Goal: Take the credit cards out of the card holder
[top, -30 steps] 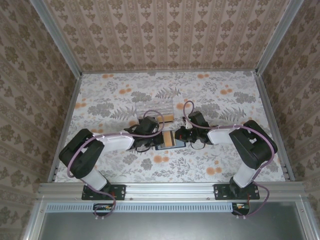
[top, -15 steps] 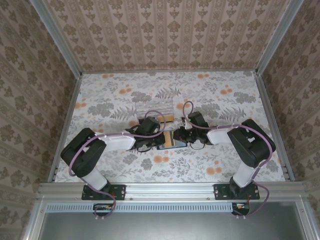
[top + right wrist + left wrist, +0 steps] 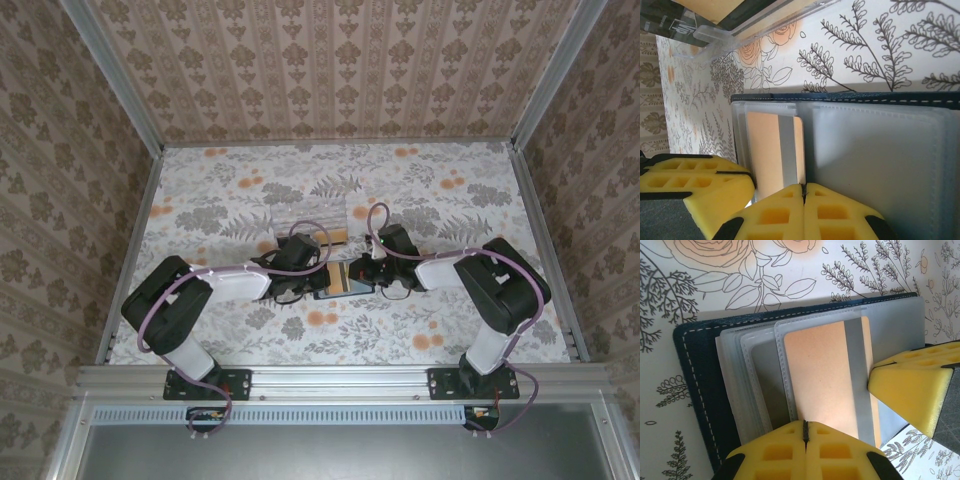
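The dark navy card holder (image 3: pixel 695 375) lies open on the floral table, its pale translucent sleeves (image 3: pixel 880 150) facing up. An orange-tan credit card (image 3: pixel 825 375) with a grey stripe sits partly out of a sleeve. My left gripper (image 3: pixel 805 426) is shut, its yellow pads resting over the card's near edge. My right gripper (image 3: pixel 804 189) is shut too, tips at the card's (image 3: pixel 767 150) edge beside the sleeve fold. Seen from above, both grippers (image 3: pixel 320 274) (image 3: pixel 362 278) meet over the holder (image 3: pixel 340 287). A dark grey-olive card shows in a sleeve left of the orange-tan one.
A clear plastic box (image 3: pixel 308 215) stands just behind the holder, with a small orange-tan flat piece (image 3: pixel 340 237) at its right end; its edge (image 3: pixel 755 20) also shows in the right wrist view. The patterned table (image 3: pixel 450 200) is bounded by walls.
The orange card showed broadly between the grippers a second ago; now less of it is seen from above. Both grippers have edged slightly closer together over the holder.
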Available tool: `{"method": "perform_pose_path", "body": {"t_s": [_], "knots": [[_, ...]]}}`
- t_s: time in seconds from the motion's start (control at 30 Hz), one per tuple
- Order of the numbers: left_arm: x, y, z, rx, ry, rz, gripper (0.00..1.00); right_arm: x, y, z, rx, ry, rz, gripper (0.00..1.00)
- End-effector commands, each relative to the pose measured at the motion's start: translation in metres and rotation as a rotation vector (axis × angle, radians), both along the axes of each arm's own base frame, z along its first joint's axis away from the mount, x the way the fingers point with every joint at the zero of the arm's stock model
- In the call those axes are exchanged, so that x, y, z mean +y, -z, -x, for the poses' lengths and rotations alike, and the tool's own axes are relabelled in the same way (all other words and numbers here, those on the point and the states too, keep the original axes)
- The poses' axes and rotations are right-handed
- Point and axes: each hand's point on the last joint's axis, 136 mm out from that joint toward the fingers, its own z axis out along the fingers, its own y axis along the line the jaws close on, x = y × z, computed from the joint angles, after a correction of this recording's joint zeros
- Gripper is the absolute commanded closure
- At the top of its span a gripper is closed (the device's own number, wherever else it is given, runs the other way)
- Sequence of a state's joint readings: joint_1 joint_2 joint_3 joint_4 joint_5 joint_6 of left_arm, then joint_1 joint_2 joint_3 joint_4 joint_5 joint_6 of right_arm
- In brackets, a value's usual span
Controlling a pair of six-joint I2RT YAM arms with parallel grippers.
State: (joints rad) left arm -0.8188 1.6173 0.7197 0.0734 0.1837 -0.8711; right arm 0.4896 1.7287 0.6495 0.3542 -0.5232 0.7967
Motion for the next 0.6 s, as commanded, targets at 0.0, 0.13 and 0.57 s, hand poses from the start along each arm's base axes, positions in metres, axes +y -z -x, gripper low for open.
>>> {"method": "perform_pose_path", "body": {"t_s": [0.0,0.13,0.57], "knots": [[0.016,0.022,0.013,0.064,-0.019,-0.081,1.00,-0.010,0.004,0.006,0.023,0.013,0.010,0.99],[0.018,0.024,0.014,0.068,-0.023,-0.088,1.00,-0.017,0.002,0.005,0.020,0.027,0.013,0.99],[0.019,0.021,0.014,0.063,-0.018,-0.088,1.00,-0.038,-0.005,0.005,0.008,0.052,0.021,1.00]]}}
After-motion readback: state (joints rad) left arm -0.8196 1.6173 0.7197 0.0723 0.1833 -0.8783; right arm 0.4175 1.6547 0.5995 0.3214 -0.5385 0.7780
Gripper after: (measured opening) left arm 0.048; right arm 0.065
